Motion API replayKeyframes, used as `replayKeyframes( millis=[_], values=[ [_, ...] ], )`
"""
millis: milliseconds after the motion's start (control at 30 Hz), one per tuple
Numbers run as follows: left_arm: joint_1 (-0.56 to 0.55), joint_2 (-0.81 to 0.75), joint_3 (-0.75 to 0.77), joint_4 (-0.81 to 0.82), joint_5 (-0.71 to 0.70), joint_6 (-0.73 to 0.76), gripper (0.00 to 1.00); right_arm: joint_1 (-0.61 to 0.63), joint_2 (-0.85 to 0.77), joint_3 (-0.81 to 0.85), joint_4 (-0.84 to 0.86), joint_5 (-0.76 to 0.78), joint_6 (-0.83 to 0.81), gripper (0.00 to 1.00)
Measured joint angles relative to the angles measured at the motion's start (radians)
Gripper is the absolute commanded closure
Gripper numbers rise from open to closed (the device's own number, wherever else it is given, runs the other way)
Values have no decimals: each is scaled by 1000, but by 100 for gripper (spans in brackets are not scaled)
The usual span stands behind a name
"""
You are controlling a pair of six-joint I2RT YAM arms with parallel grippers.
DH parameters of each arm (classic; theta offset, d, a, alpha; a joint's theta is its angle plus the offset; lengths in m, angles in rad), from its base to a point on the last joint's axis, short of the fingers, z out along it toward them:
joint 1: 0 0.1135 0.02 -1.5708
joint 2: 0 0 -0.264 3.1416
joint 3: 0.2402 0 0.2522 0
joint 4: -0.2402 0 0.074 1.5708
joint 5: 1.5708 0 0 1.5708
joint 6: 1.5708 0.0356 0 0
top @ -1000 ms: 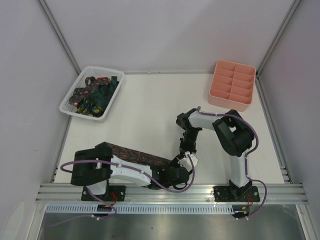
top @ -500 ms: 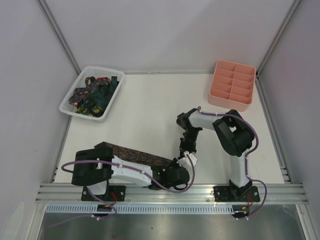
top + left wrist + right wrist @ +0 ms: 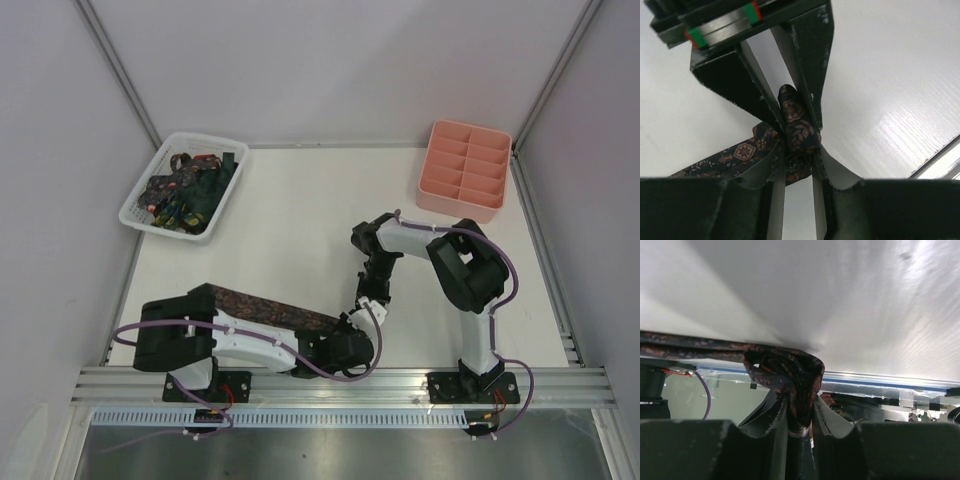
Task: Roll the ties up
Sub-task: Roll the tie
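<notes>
The left end effector is narrowed onto the coiled end of a long brown fabric necktie with a fine reddish pattern, its pads pressing the fabric from both sides. The right end effector meets it from the opposite side and is narrow too, with the same loop of fabric filling the gap between its fingers, though I cannot tell how firmly it pinches. Two grips on one small coil suggest a shared hold: one pins the turn so it cannot spring loose while the other can re-grip for the next turn. The rest of the necktie lies flat and straight, running leftwards near the front edge of the white surface, free to be drawn into the roll. Well apart at the far left, dark green fabric neckties with small coloured marks lie heaped in a white lattice plastic basket. A pink plastic tray with compartments stands at the far right, probably for finished rolls. Pale grey walls enclose three sides, and an aluminium rail along the front carries both arm bases.
</notes>
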Motion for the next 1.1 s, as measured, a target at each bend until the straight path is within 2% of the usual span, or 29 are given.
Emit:
replayKeyframes(
  millis=[233, 267, 300, 433, 733, 1100],
  values=[
    [6, -82, -55, -3, 0, -56, 99, -8, -2, 19, -14, -11, -6, 40],
    [6, -94, -60, -4, 0, -67, 100, -10, -2, 22, -11, -11, -5, 39],
    [5, -107, -67, -2, 2, -78, 99, -13, -3, 26, -7, -10, -6, 32],
    [5, -162, -95, 2, 11, -129, 100, -31, -13, 56, -2, 3, -8, 24],
    [6, -317, -205, 2, 27, -354, 100, -62, -69, 198, 27, 131, -100, 23],
    [6, -534, -341, -112, 10, -684, 100, -51, -192, 5, 224, 87, -193, 42]
  ],
)
